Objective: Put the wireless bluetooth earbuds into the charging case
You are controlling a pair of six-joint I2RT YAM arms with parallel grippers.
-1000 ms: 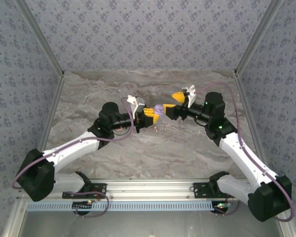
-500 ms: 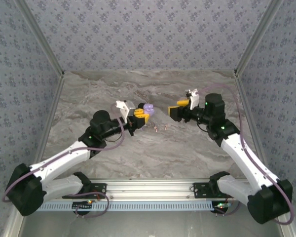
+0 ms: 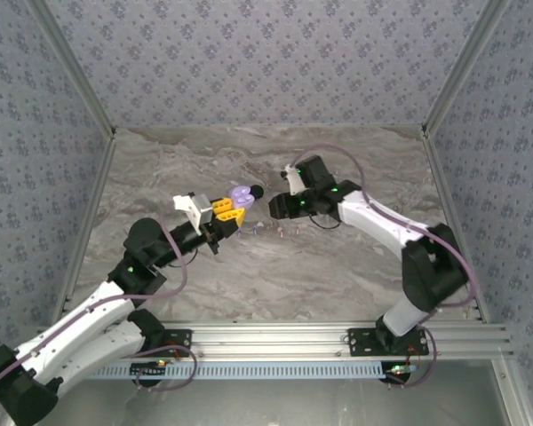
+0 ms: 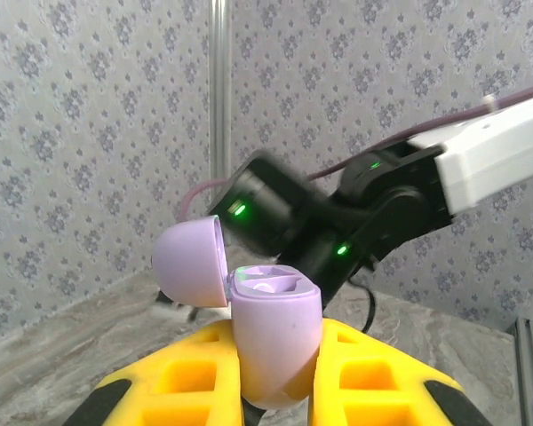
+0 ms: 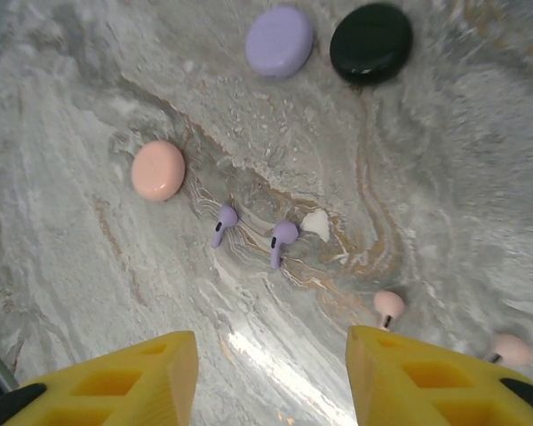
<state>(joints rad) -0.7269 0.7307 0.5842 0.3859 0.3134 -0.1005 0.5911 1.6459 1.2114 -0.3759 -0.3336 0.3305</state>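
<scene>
My left gripper (image 3: 234, 204) is shut on an open lilac charging case (image 4: 275, 342), held above the table with its lid (image 4: 191, 262) swung back to the left. The case also shows from above (image 3: 241, 195). My right gripper (image 5: 271, 382) hangs open over the table with only bare marble between its yellow fingers (image 5: 115, 382). Just beyond it lie two lilac earbuds (image 5: 222, 222) (image 5: 282, 240). A pink earbud (image 5: 388, 306) lies by the right finger, and another pink earbud (image 5: 511, 348) sits further right. From above, the right gripper (image 3: 274, 206) is just right of the held case.
Closed round cases lie further off on the marble: a pink one (image 5: 158, 169), a lilac one (image 5: 279, 41) and a black one (image 5: 370, 31). Patterned walls (image 3: 266, 62) enclose the table on three sides.
The left arm has drawn back to the left with the case. The right arm has swung left and tipped down over the earbuds, and its jaws have narrowed.
</scene>
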